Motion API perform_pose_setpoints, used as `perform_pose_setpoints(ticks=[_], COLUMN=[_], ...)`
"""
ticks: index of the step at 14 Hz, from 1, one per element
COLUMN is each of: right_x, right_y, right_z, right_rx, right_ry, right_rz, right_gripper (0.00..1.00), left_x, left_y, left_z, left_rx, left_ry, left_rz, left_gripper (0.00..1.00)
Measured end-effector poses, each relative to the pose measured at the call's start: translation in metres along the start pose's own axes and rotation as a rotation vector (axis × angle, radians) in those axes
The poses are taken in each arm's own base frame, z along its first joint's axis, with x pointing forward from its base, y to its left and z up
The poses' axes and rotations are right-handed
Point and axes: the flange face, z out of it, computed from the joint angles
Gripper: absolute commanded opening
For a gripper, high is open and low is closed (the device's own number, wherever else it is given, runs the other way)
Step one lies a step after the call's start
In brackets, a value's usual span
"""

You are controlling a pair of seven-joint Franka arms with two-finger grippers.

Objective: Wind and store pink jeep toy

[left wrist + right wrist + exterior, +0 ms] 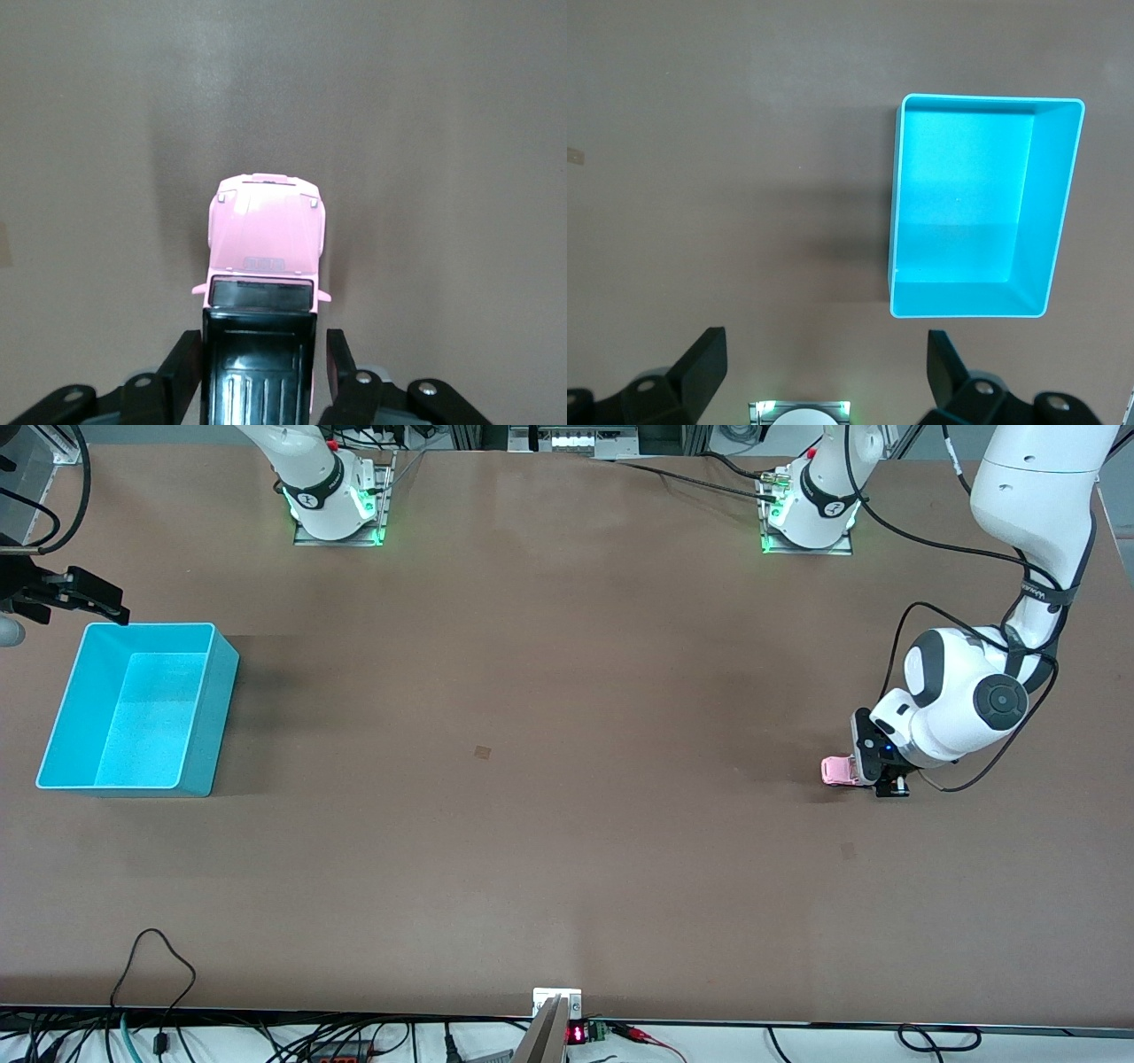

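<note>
The pink jeep toy [837,770] stands on the table at the left arm's end, with a pink hood and a black ribbed roof [259,372]. My left gripper [866,772] is down at table level around its rear. The fingers [184,363] flank the black roof in the left wrist view [261,341]; one touches its side and the other stands a sliver off. My right gripper [84,595] waits open and empty in the air by the turquoise bin's corner, with only table between its fingers [824,341].
The turquoise bin [208,717] sits empty at the right arm's end of the table, also seen in the right wrist view [966,305]. The arm bases [337,509] stand along the table's edge farthest from the front camera. Cables hang off the edge nearest it.
</note>
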Motion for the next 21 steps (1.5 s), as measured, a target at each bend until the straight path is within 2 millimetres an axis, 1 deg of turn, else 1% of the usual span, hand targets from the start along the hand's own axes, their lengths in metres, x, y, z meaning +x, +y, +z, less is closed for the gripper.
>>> perform_pose_setpoints(ticks=[1, 2, 4, 6, 11, 13, 16, 21], right_x=[0.000, 0.000, 0.000, 0.000, 0.000, 0.000, 0.000, -0.001], right_y=[0.000, 0.000, 0.000, 0.000, 0.000, 0.000, 0.000, 0.000], right_z=[0.000, 0.000, 0.000, 0.000, 0.000, 0.000, 0.001, 0.001], right_rx=[0.000, 0.000, 0.000, 0.000, 0.000, 0.000, 0.000, 0.001], right_ry=[0.000, 0.000, 0.000, -0.001, -0.001, -0.002, -0.004, -0.007], right_rz=[0.000, 0.000, 0.000, 0.000, 0.000, 0.000, 0.000, 0.000], right_gripper=[1.00, 1.00, 1.00, 1.00, 1.00, 1.00, 1.00, 1.00], left_x=[0.000, 0.000, 0.000, -0.001, -0.004, -0.010, -0.027, -0.050], left_y=[0.000, -0.001, -0.001, -0.001, -0.001, -0.001, 0.000, 0.001], left_z=[0.000, -0.001, -0.001, -0.001, 0.000, 0.000, 0.000, 0.000], left_rx=[0.002, 0.004, 0.004, 0.004, 0.004, 0.004, 0.005, 0.006], left_ry=[0.000, 0.000, 0.000, 0.000, 0.000, 0.000, 0.001, 0.001], left_rz=[0.000, 0.000, 0.000, -0.002, -0.005, -0.014, -0.037, -0.055], left_gripper=[0.44, 0.41, 0.36, 0.34, 0.31, 0.31, 0.31, 0.31])
